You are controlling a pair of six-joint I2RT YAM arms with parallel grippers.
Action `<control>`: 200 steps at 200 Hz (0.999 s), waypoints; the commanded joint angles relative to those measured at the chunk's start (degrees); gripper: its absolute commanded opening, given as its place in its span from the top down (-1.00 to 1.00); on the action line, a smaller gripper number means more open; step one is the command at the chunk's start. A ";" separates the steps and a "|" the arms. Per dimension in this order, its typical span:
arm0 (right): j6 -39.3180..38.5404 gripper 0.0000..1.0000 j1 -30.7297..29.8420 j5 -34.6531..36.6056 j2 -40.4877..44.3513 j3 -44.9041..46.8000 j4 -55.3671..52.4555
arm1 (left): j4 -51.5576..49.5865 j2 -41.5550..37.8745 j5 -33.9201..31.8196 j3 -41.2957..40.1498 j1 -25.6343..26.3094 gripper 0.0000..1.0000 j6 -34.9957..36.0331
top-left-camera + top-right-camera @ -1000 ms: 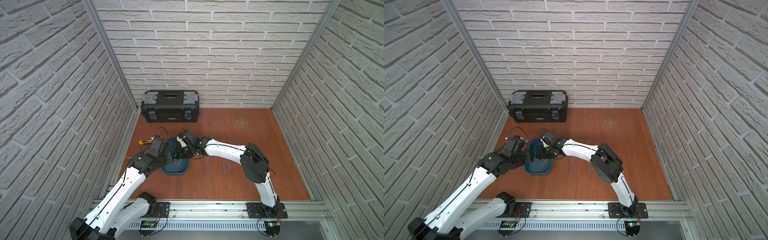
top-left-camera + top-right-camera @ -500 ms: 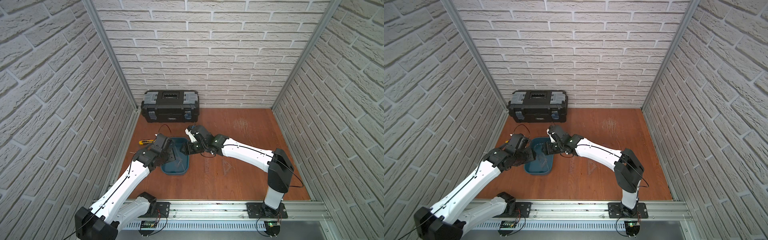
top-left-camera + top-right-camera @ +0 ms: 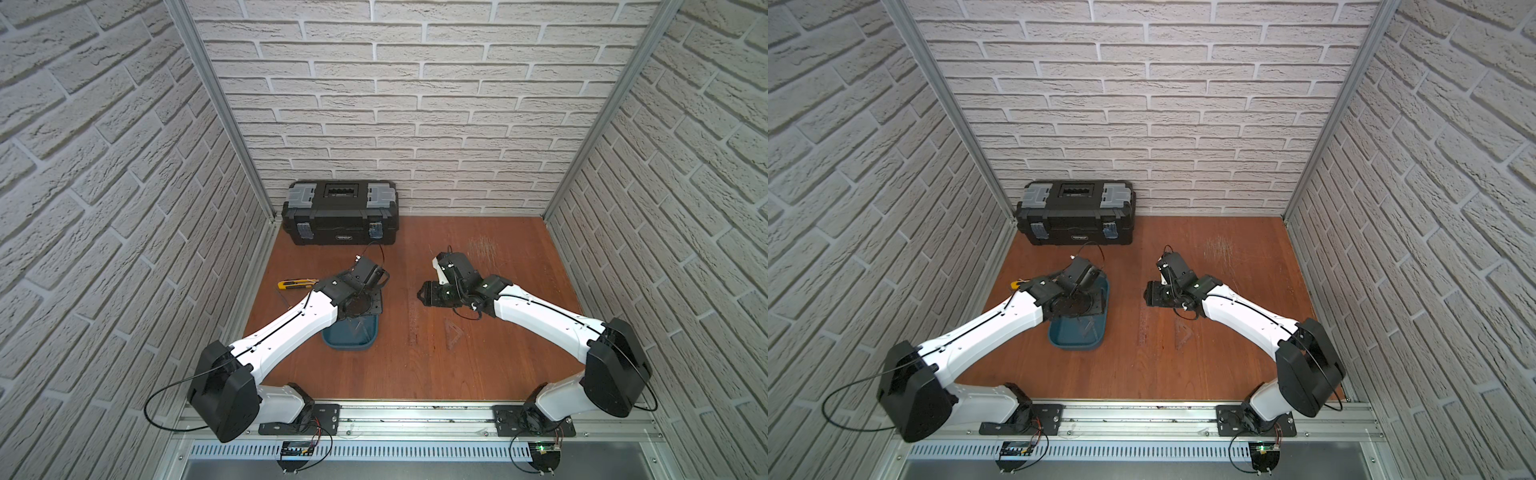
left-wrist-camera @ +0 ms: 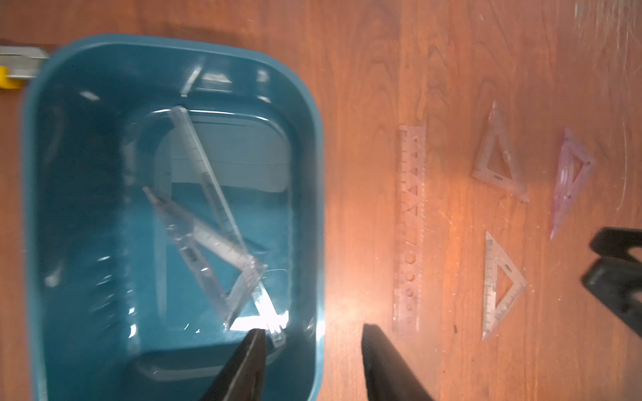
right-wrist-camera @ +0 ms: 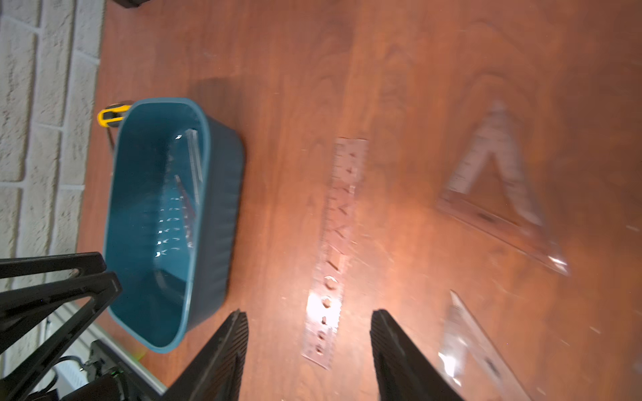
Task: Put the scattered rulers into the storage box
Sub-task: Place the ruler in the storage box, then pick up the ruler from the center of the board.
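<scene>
The teal storage box (image 3: 351, 337) (image 4: 314, 145) stands left of the table's middle, with two clear rulers (image 4: 205, 222) lying crossed inside it. My left gripper (image 4: 312, 330) hangs open and empty above the box's right-hand rim, one finger over the inside and one over the table. A straight clear ruler (image 4: 410, 225) (image 5: 338, 243) lies on the wood right of the box, with three set squares (image 4: 496, 159) (image 4: 573, 173) (image 4: 500, 284) beyond it. My right gripper (image 5: 309, 312) (image 3: 424, 293) is open and empty, hovering over one end of the straight ruler.
A black toolbox (image 3: 340, 212) stands against the back wall. A yellow utility knife (image 3: 297, 284) lies just behind and left of the box. Brick walls close in the table on three sides, and a metal rail (image 3: 415, 415) runs along the front.
My right gripper has drawn back from the storage box, moving right over the open table. My left gripper has stayed above the box, moving right to its right-hand rim.
</scene>
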State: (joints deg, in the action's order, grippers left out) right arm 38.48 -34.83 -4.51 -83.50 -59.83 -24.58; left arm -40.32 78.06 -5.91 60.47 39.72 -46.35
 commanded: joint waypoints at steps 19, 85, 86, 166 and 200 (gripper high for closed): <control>-1.23 -0.15 2.55 4.32 6.83 5.98 -4.64 | 7.71 6.62 2.73 2.46 3.62 0.01 -1.89; 0.12 -0.09 8.75 4.16 12.53 12.64 -5.51 | 11.64 18.99 6.40 8.98 6.66 0.04 -2.08; 0.11 -0.09 8.78 4.16 12.47 12.68 -5.50 | 11.65 19.16 6.51 9.10 6.67 0.04 -2.08; 0.31 0.08 11.45 2.93 11.01 15.49 -4.25 | 13.95 27.36 9.76 13.93 8.17 0.10 -2.52; 0.38 0.13 11.58 2.32 9.72 16.36 -3.53 | 14.90 28.85 10.36 14.70 8.82 0.10 -3.96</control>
State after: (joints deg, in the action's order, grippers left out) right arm 38.61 -23.66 -1.48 -72.88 -44.62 -30.06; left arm -27.42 105.80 3.40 73.49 47.90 -49.17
